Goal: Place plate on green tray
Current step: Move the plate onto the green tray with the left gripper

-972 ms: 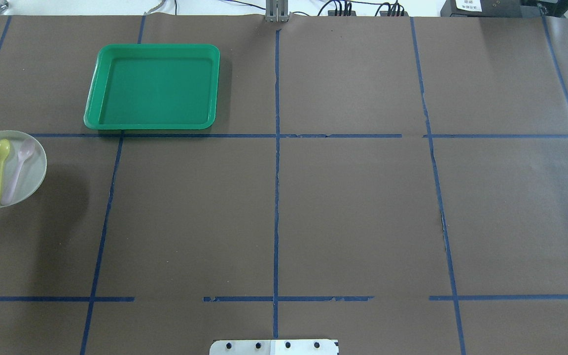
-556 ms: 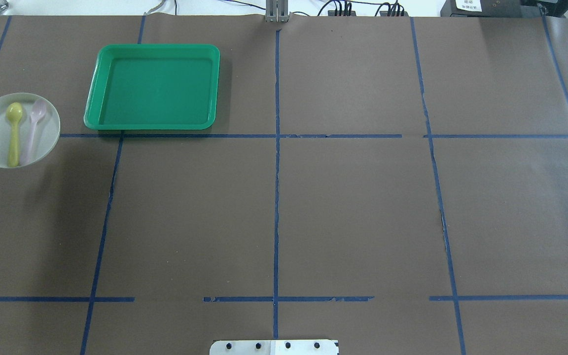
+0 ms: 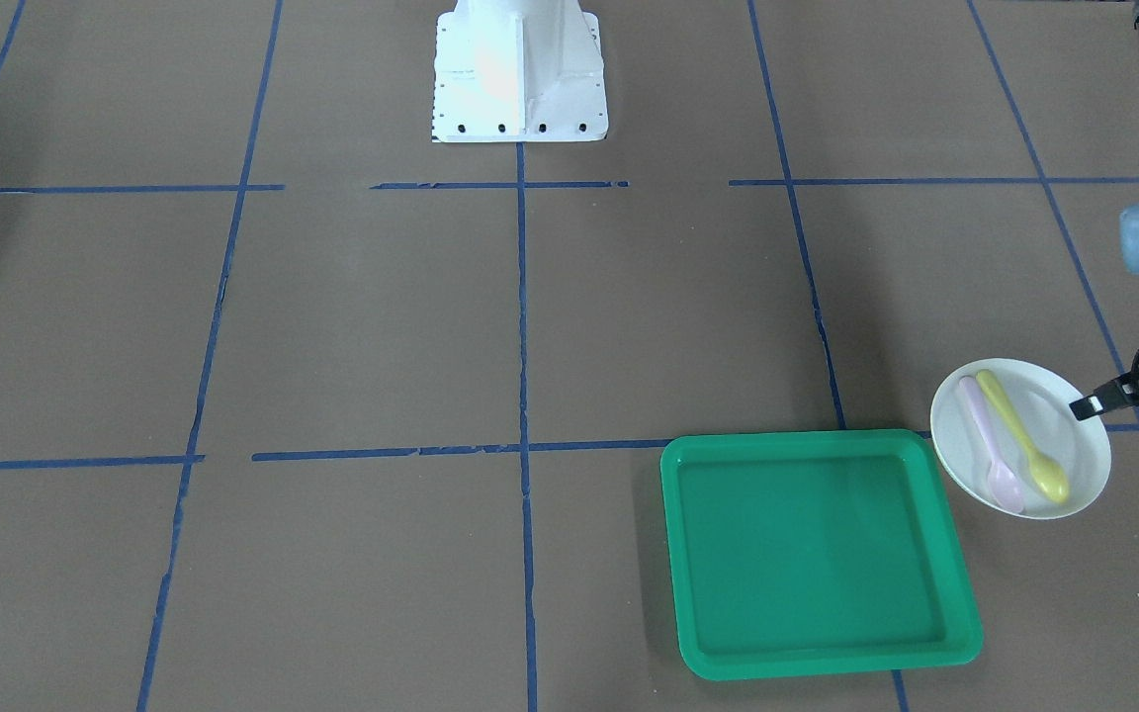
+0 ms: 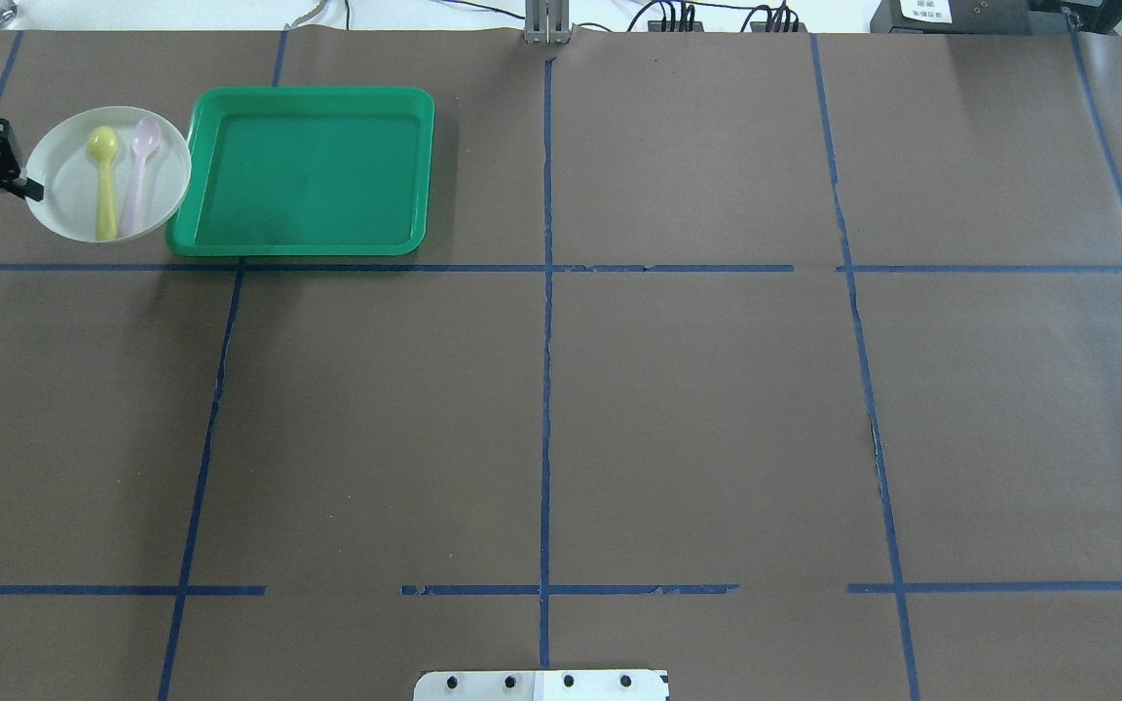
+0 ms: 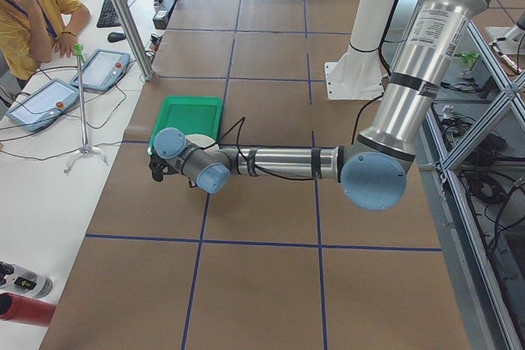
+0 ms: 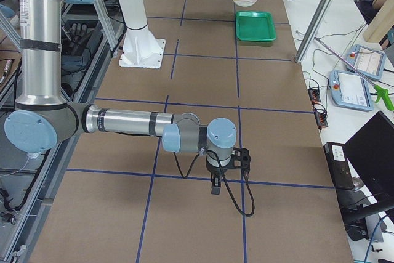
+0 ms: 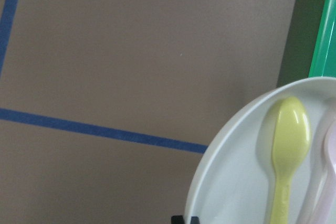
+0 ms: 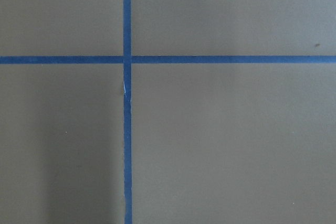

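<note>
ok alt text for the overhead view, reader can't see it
The left gripper, at the far left edge, grips the rim of a white plate carrying a yellow spoon and a pink spoon, beside the green tray's left rim. Brown paper with blue tape lines covers the table.

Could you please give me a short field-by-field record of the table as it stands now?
plate: white, held at its rim by the left gripper, beside the green tray, not yet on it
on the plate: yellow spoon and pink spoon, side by side
green tray: flat on the table, nothing in it
right gripper: over the table, far from the tray; jaws cannot be judged
</note>
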Tool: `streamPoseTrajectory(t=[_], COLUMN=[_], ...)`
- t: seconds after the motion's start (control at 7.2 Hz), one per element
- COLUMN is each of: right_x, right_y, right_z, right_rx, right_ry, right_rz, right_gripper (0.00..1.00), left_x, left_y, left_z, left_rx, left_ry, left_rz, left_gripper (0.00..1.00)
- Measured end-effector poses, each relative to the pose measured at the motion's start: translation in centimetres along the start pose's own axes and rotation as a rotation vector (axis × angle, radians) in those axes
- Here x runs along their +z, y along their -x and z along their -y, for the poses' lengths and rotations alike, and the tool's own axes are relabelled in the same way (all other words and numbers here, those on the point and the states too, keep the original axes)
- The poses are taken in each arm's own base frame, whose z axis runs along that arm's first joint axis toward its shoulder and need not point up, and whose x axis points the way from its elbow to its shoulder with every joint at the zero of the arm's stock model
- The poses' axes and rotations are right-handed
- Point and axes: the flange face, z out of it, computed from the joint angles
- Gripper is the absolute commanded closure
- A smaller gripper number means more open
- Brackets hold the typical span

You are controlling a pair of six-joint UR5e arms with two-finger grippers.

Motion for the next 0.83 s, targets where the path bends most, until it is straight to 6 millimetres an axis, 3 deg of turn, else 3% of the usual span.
streamPoseTrajectory(t=[0.28,0.83], right_x=[0.0,0.0], right_y=[0.0,0.0], right_z=[0.0,0.0], right_rx=[0.0,0.0], right_ry=[0.0,0.0], right_rz=[0.0,0.0], right_gripper=[0.0,0.0], left_x=[2.9,6.7], left_y=[-4.3,-9.2], left_z=[0.7,2.4], left_rx=[-0.006,-0.09], left_ry=[0.038,0.07], left_rz=[0.004,0.021], left_gripper=[1.0,1.0])
